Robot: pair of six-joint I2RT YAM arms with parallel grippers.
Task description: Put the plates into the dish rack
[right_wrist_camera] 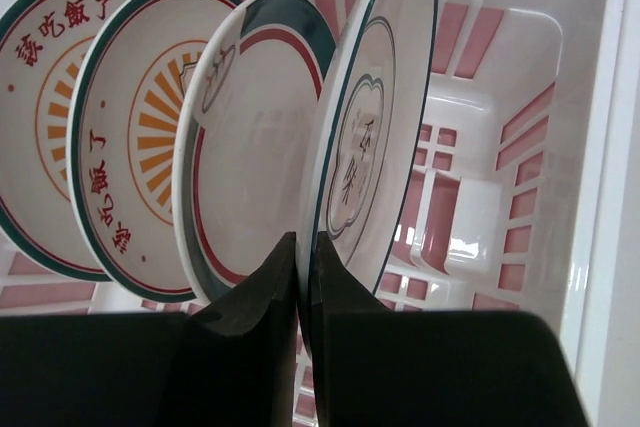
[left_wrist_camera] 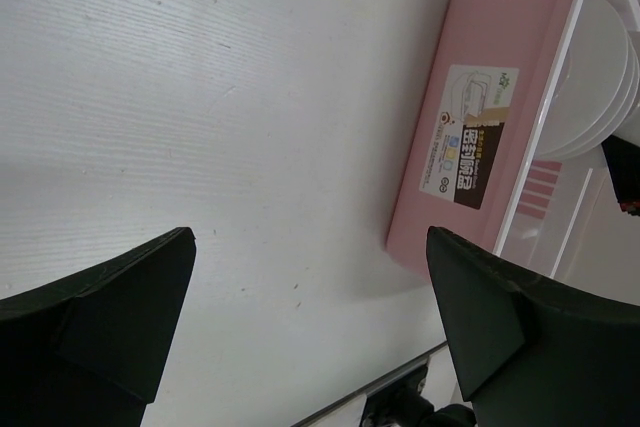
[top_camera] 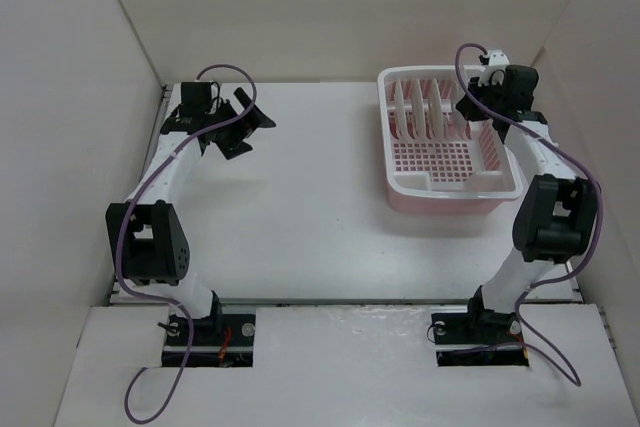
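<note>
The pale pink dish rack (top_camera: 470, 187) stands at the far right of the table; its side also shows in the left wrist view (left_wrist_camera: 470, 117). Several white plates stand on edge in it (top_camera: 415, 107). In the right wrist view two orange sunburst plates (right_wrist_camera: 130, 137) stand at left, then the green-banded plate (right_wrist_camera: 250, 127), then the grey-flower plate (right_wrist_camera: 375, 117). My right gripper (right_wrist_camera: 305, 247) is shut on the rim of the grey-flower plate, over the rack's far right corner (top_camera: 480, 97). My left gripper (top_camera: 245, 127) is open and empty at the far left, above bare table (left_wrist_camera: 310, 247).
White walls enclose the table on the left, back and right. The rack's near half (top_camera: 440, 162) holds no plates. The table's near edge (left_wrist_camera: 400, 372) shows in the left wrist view.
</note>
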